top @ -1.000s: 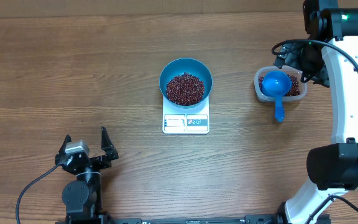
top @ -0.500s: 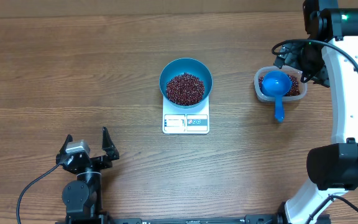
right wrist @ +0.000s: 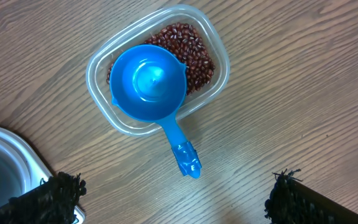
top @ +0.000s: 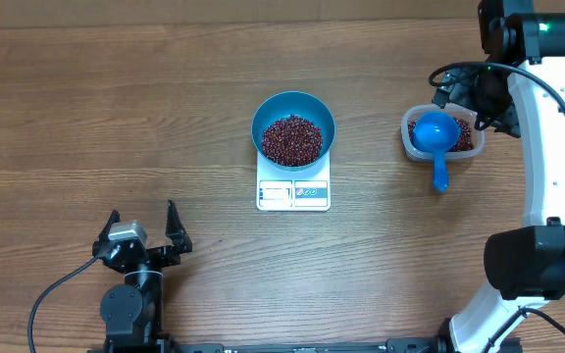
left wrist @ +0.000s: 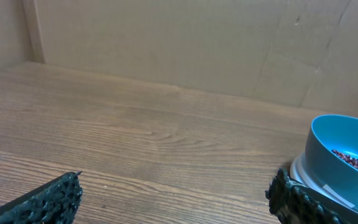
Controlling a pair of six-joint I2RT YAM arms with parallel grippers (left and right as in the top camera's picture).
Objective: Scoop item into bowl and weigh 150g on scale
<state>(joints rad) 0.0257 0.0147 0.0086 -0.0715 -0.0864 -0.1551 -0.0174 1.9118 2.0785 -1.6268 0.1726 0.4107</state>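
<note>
- left gripper (top: 145,224): jaws wide apart, empty, high over the table (top: 116,98) at front-left, well apart from the scale (top: 293,194).
- right gripper (right wrist: 174,190): jaws wide apart, empty, above the clear tub (right wrist: 98,62); the scoop (right wrist: 149,84) rests in it.
- beans (top: 292,139) heaped in the bowl (top: 259,118), which sits on the scale.
- vs earlier: left gripper is slightly further right and forward; everything else is unchanged.

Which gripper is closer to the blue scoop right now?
Right. The right gripper hangs open right by the blue scoop, which rests in the clear tub; the left gripper sits open far off, on the other side of the scale.
</note>
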